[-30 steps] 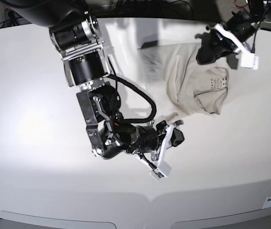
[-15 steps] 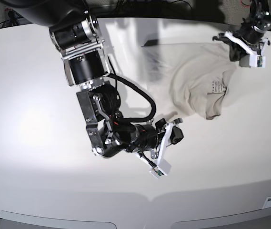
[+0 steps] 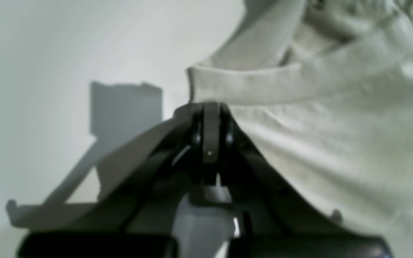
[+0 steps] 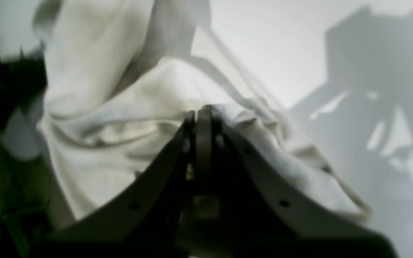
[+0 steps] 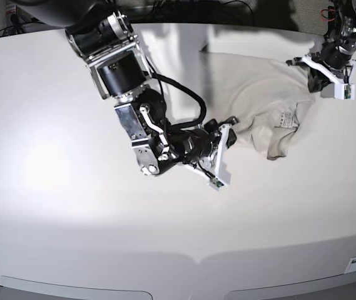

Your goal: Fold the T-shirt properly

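The pale beige T-shirt (image 5: 259,94) lies crumpled at the back right of the white table, with its white neck label (image 5: 286,119) showing. My left gripper (image 5: 315,74) is at the shirt's right edge. In the left wrist view it (image 3: 210,107) is shut on a stitched hem of the T-shirt (image 3: 335,143). My right gripper (image 5: 229,139) is at the shirt's lower left edge. In the right wrist view it (image 4: 203,109) is shut on bunched fabric of the T-shirt (image 4: 120,118). The cloth is stretched between the two grippers.
The white tabletop (image 5: 52,187) spreads to the left and front. My right arm's bulky links and black cable (image 5: 184,103) reach across the table's middle. The curved front edge (image 5: 196,256) is near the bottom. Dark clutter lies beyond the far edge.
My right arm has swung down and back toward me. My left gripper has moved right and slightly down. The shirt now spreads wider and flatter between them.
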Robot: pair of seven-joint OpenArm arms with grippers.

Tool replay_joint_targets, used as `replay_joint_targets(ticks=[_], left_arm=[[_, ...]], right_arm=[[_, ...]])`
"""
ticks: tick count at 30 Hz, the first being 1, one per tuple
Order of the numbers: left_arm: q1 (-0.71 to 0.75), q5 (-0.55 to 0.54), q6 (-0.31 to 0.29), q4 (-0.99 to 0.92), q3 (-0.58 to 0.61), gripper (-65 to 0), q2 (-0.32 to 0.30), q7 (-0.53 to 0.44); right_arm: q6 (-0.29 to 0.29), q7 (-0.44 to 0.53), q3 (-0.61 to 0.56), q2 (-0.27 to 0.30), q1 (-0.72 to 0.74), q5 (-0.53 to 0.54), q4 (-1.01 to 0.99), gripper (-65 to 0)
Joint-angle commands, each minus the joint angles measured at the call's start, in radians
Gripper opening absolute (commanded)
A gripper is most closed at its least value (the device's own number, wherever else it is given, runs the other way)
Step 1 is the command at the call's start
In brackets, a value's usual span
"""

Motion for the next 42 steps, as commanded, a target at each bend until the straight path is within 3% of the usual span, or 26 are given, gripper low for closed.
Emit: replay_joint_targets(ticks=[1, 7, 12, 17, 19, 21, 23, 25, 29, 35, 42], left_arm=[[-0.012, -0.008, -0.002, 0.012, -0.006, -65.0, -0.014, -0.031], [-0.089, -0.008, -0.003, -0.027, -0.006, -65.0, -0.014, -0.03], [-0.165, 0.003, -0.006, -0.143, -0.006, -65.0, -0.014, -0.031], [-0.193, 0.033, -0.006, -0.135, -0.006, -65.0, -0.045, -0.04], [-0.189, 0.009, -0.006, -0.083, -0.006, -65.0, -0.076, 0.019], [-0.184, -0.058, -0.005, -0.028, -0.006, -65.0, -0.104, 0.138], [-0.163, -0.135, -0.005, 0.021, -0.006, -65.0, -0.126, 0.211], [-0.118, -0.192, -0.004, 0.069, -0.006, -65.0, -0.146, 0.222], [-0.004, -0.203, 0.044, 0.136, -0.006, -65.0, -0.152, 0.218], [0.161, -0.24, 0.046, 0.139, -0.006, -65.0, -0.143, 0.146], [0.23, -0.255, 0.047, 0.139, -0.005, -65.0, -0.058, 0.12]], right_arm=[[0.009, -0.015, 0.001, -0.009, 0.015, 0.01, 0.016, -65.0], [0.009, -0.055, 0.001, -0.009, -0.069, 0.013, 0.083, -65.0], [0.009, -0.094, 0.0, 0.013, -0.169, 0.089, 0.228, -65.0], [0.009, -0.058, 0.0, 0.043, -0.221, 0.077, 0.305, -65.0], [0.009, -0.058, 0.0, 0.045, -0.215, 0.077, 0.304, -65.0], [0.009, -0.055, 0.0, 0.045, -0.212, 0.077, 0.304, -65.0], [0.009, -0.039, 0.0, 0.044, -0.213, 0.077, 0.304, -65.0], [0.009, -0.037, 0.0, 0.042, -0.213, 0.077, 0.303, -65.0], [0.009, -0.035, 0.0, 0.042, -0.213, 0.064, 0.304, -65.0], [0.009, -0.016, 0.0, 0.042, -0.213, 0.043, 0.303, -65.0], [0.009, -0.017, 0.0, 0.042, -0.214, 0.043, 0.304, -65.0]])
